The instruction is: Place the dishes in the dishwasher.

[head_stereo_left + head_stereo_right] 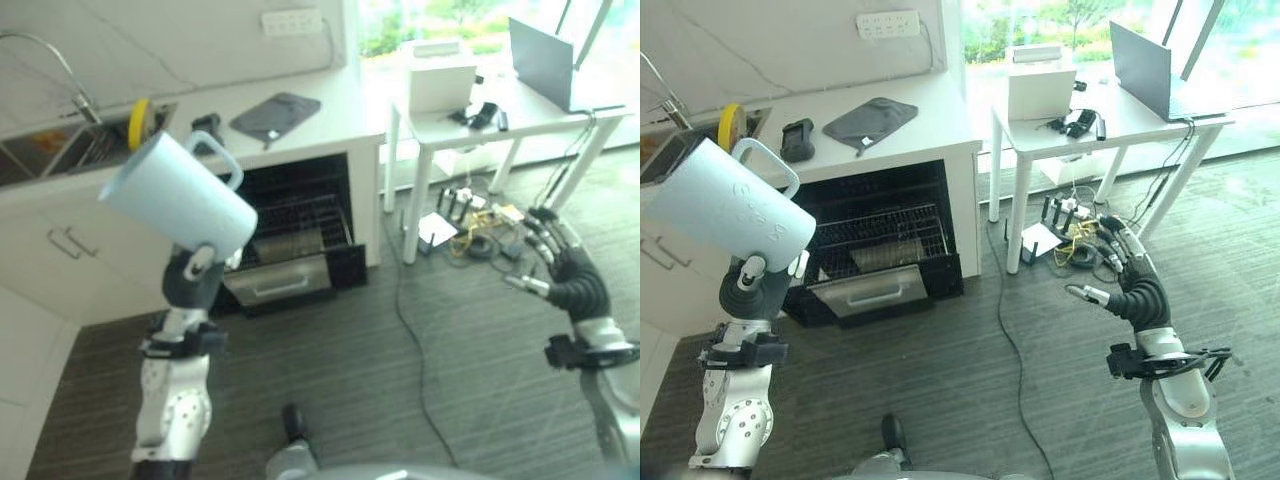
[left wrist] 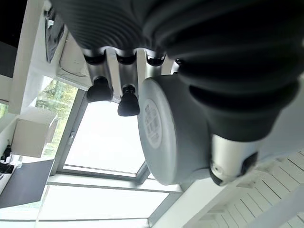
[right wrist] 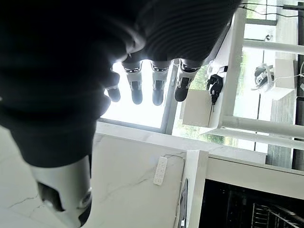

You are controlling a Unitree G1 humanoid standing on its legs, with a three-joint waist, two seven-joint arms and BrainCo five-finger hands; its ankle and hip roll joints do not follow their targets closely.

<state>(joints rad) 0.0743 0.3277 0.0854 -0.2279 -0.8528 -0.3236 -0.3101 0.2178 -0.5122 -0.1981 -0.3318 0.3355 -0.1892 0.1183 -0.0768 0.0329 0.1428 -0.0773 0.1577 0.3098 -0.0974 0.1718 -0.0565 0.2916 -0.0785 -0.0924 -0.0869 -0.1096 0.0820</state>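
Holding a pale blue mug [image 1: 725, 225] aloft, the left hand [image 1: 748, 282] has its fingers curled round the mug's base, with the handle turned toward twelve o'clock and the mouth tipped toward ten. At about three o'clock from the mug, the dishwasher [image 1: 880, 240] under the white counter [image 1: 930, 125] stands open, its wire rack [image 1: 880, 235] pulled out and looking bare as far as can be seen. The right hand [image 1: 1120, 270] hangs idle at three o'clock, fingers straight and spread, holding nothing. Judging by this, the job is at an early stage: the mug is lifted but not yet loaded, and a yellow dish [image 1: 732, 122] sits by the sink [image 1: 60, 150] at eleven o'clock.
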